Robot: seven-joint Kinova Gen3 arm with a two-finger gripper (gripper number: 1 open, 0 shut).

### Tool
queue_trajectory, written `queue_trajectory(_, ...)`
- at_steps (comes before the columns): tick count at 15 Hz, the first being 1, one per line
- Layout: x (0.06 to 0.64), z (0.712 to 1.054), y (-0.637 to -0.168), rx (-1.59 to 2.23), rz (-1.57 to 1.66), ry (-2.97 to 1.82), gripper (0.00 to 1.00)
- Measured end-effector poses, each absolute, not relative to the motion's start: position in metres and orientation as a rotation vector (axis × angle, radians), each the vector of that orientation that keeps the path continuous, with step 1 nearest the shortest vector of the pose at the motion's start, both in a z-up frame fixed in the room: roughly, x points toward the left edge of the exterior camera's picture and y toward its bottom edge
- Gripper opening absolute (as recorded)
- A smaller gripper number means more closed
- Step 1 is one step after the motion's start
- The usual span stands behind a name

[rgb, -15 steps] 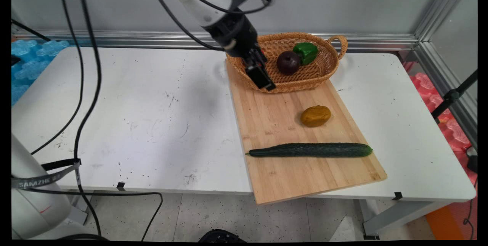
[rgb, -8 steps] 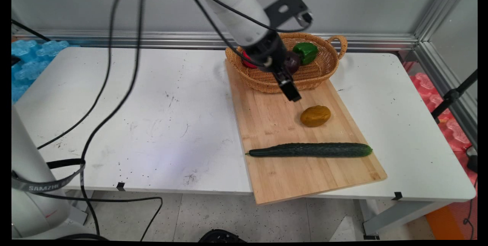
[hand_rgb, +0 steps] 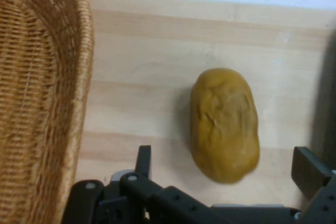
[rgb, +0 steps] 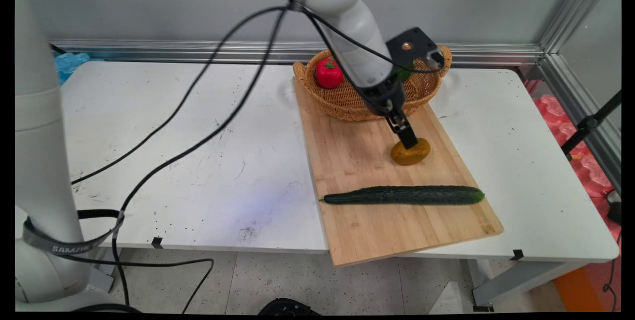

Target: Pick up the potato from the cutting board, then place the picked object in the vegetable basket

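1. Gripper (hand_rgb: 223, 169) hangs low over the potato (rgb: 410, 152), its jaws spread wide, one finger showing on each side of it in the hand view; it holds nothing.
2. Judged from this, the step in hand is the reach for a grasp; a next move would call for a short drop, then closing across the potato's narrow width.
3. That potato lies on the cutting board (rgb: 357, 171), at 6 o'clock from the basket (rgb: 347, 104) and at 12 o'clock from the cucumber (rgb: 402, 195).
4. Its long axis runs roughly 3 to 9 o'clock on the bench (rgb: 198, 151), neither end marked.
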State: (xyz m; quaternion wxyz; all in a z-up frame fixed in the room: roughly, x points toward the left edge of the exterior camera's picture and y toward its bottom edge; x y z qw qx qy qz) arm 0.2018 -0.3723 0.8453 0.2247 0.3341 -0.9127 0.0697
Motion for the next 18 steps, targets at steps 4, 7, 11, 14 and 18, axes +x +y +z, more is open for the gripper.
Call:
queue_trajectory(4, 0.181, 0.818, -0.388, 0.945, 0.162, -2.547, 1.00)
queue_trajectory(7, 0.169, 0.801, -0.396, 0.957, 0.140, -2.563, 1.00)
queue_trajectory(11, 0.159, 0.788, -0.405, 0.949, 0.126, -2.575, 0.00)
queue_trajectory(14, 0.159, 0.788, -0.406, 0.928, 0.126, -2.572, 0.00)
queue_trajectory(18, 0.172, 0.810, -0.398, 0.899, 0.134, -2.545, 0.00)
